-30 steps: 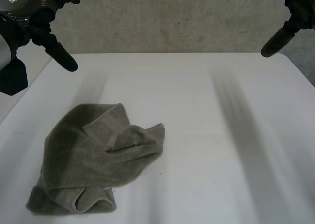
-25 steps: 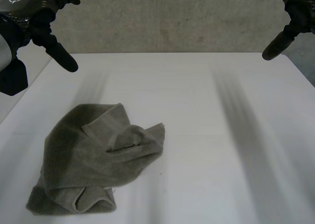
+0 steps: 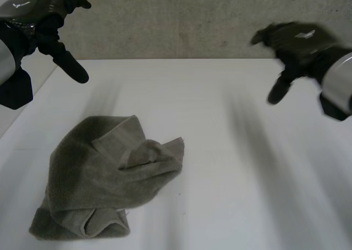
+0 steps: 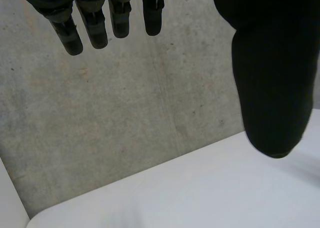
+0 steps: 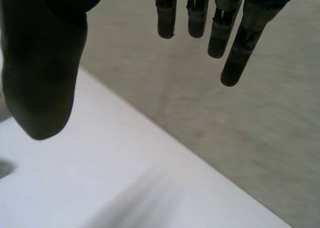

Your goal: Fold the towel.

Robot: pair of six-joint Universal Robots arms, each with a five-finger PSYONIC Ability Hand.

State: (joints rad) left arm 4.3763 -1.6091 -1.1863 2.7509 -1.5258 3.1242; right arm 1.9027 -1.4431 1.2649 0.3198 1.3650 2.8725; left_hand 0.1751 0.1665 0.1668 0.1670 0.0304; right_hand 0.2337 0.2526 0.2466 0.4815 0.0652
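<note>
In the head view the towel (image 3: 104, 173) lies crumpled on the surface (image 3: 247, 195), bunched over itself; I can't quite tell where its corners are. My left hand (image 3: 38, 22) hangs beyond the towel's far left, and my right hand (image 3: 300, 41) is well off to the towel's right.

Left wrist view: fingers (image 4: 95, 27) straight, apart from the thumb, holding nothing.

Right wrist view: fingers (image 5: 197, 15) likewise spread and empty.

I'd lower both to the towel's edges, pinch one outer layer each, and pull it flat before folding.
</note>
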